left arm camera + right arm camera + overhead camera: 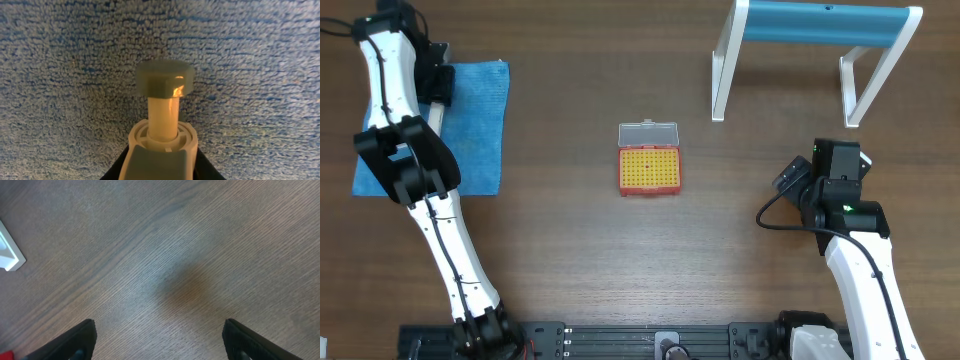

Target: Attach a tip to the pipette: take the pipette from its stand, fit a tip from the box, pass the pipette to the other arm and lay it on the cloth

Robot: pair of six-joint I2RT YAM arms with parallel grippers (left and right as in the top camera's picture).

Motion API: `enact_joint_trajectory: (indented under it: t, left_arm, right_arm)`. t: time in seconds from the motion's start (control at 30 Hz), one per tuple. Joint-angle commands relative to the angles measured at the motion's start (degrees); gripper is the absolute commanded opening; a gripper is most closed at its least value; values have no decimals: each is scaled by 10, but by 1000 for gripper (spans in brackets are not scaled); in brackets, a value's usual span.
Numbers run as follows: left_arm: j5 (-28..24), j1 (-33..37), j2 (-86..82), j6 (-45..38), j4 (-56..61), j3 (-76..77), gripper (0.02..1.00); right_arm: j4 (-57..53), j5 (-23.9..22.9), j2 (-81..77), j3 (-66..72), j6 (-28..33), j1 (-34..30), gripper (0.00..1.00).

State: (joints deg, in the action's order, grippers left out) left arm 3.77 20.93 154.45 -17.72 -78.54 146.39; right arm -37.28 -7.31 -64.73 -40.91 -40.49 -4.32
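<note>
Left arm: reaches to the far left of the table (570,270), with its wrist over the blue cloth (480,120).
- Left gripper (160,172): dark fingers (114,174) sit close on either side of the pipette (162,115) body, clamped on it.
- Left wrist view: the pipette's grey plunger button and pale stem point up the picture, with blue terry pile behind them.
- Cannot tell whether the pipette touches the cloth or hangs just above it. Its lower end is hidden, so the tip is unconfirmed.

Right arm: on the near right, well apart from the cloth.
- Right gripper (159,327): fingers spread wide apart, nothing between them, bare wood grain below.
- A white foot of the stand (10,255) shows to one side in the right wrist view.

Other items:
- Stand, top view: far right, a blue crossbar on white legs, with nothing hanging on it.
- Tip box (649,170): mid-table, between the two arms and near neither gripper. It has an orange base and a yellow tip rack, and its clear lid is folded open on the far side.
- Cloth: lies flat at the far left, partly covered by the left arm.
</note>
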Motion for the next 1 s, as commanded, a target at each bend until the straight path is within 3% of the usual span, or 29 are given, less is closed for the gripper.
enact_joint_trajectory:
  t: [0.03, 0.07, 0.1, 0.33, 0.6, 0.77, 0.93, 1.0]
  left_arm:
    - [-10, 4, 6, 9, -6, -1, 301]
    - [-8, 4, 6, 10, -12, -1, 722]
    - [-3, 4, 5, 12, -19, -1, 908]
    - [60, 3, -20, 25, -94, 49, 915]
    - [62, -8, -85, 79, -188, 151, 917]
    - [-19, -34, -158, 105, -188, 152, 917]
    - [-18, -73, -248, 104, -188, 150, 917]
    - [-17, -87, -304, 104, -188, 134, 919]
  right_arm:
    - [2, 5, -4, -10, -11, 5, 820]
    - [2, 5, -4, -10, -11, 5, 820]
    - [2, 5, -4, -10, -11, 5, 820]
    - [2, 5, -4, -10, -11, 5, 820]
    - [3, 5, -3, -10, -11, 4, 820]
    - [9, 2, 2, -10, -7, 4, 822]
    - [9, -9, 41, -10, 64, 5, 820]
    - [8, -13, 79, -10, 119, 5, 820]
